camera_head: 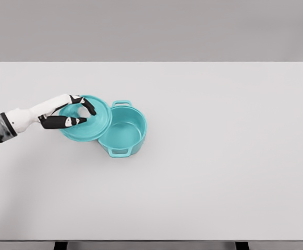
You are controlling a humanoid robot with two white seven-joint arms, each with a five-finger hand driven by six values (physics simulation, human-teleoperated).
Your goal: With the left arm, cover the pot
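- Right now the left hand (73, 113) is clamped on the teal lid (87, 119), fingers curled around what looks like its centre knob, with the arm coming in from the picture's left edge.
- The lid sits tilted, its right rim overlapping the left edge of the open teal pot (122, 131), which stands on the white table (219, 156) left of centre; its mouth is mostly uncovered.
- Risk, as I judge it: the lid's low edge may catch the pot's rim and shove the light pot sideways instead of seating on it.
- A grip on a small knob could also let the lid swing or slip if it is moved quickly, so it lands crooked.
- The pot's two handles (121, 103) stick out at the far and near sides; they lie off the lid's path from the left, so they should not obstruct.
- Nothing else stands near the pot, and the right arm is out of view.
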